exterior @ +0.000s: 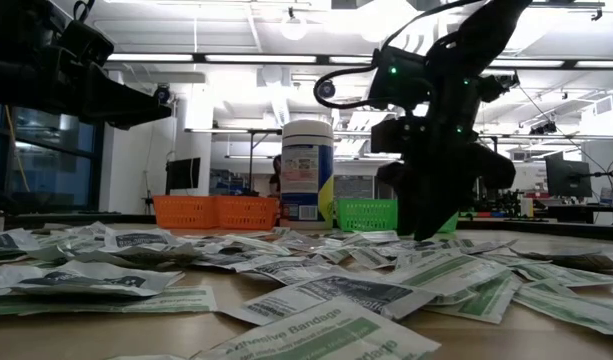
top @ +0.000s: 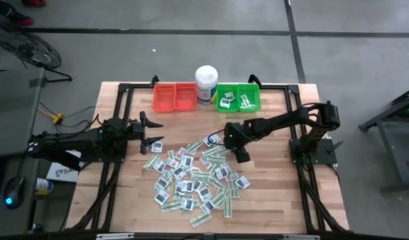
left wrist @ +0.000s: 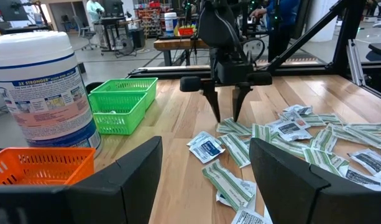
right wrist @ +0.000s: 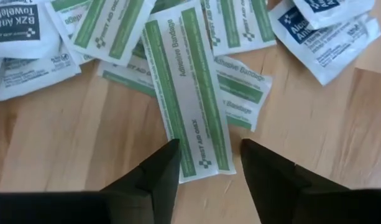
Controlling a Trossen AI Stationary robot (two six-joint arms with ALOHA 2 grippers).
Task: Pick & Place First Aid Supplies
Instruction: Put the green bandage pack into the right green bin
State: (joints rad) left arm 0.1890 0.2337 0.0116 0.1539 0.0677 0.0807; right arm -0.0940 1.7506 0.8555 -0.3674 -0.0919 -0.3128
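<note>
The first aid supplies (top: 194, 177) lie as a loose pile of small flat packets on the wooden table: white squares and green-and-white strips. My right gripper (right wrist: 209, 146) points down over the pile's far edge (top: 225, 140) and is open. Its fingertips stand on either side of the end of one green-and-white bandage strip (right wrist: 187, 87), which lies flat across other packets. In the left wrist view the tips (left wrist: 226, 117) hover just over the packets. My left gripper (top: 151, 131) waits open and level at the table's left.
At the far edge a red bin (top: 174, 97), a tall white tub (top: 206, 83) and a green bin (top: 238, 97) holding a few packets stand in a row. Bare wood lies between the pile and the bins. A black frame borders the table.
</note>
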